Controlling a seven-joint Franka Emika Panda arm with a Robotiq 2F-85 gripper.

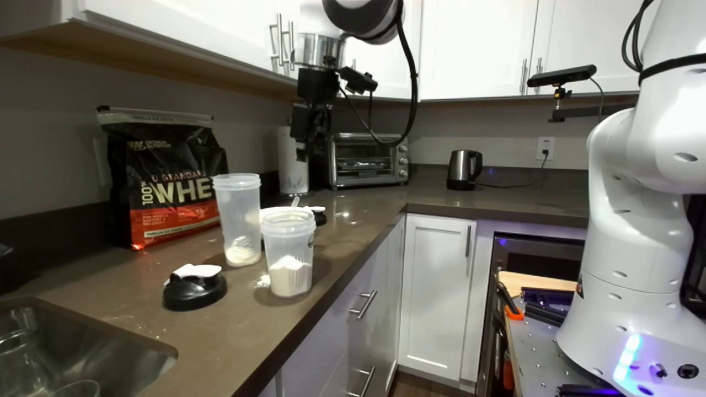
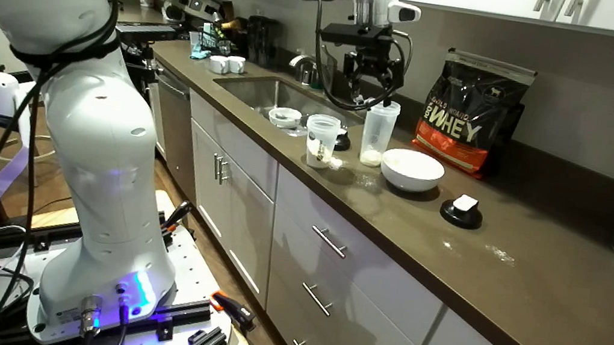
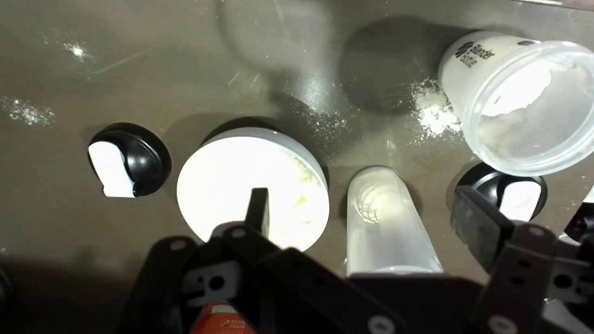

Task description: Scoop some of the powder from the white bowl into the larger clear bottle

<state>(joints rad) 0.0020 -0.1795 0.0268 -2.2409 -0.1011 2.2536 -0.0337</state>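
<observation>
Several dusty patches (image 3: 436, 118) on this brown counter (image 2: 537, 304), white cabinets (image 1: 474, 49) overhead, kettle (image 1: 462, 168) beyond, pincer (image 3: 369, 219) spread wide above

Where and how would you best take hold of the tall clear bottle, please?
I'd suggest gripping the tall clear bottle by its upper wall, below the rim, from above: it stands upright and rises above the white bowl beside it.

The bowl (image 2: 410, 181) is plain white, the counter (image 2: 540, 280) brown, the bag (image 2: 471, 113) pale-lettered black and red.
</observation>
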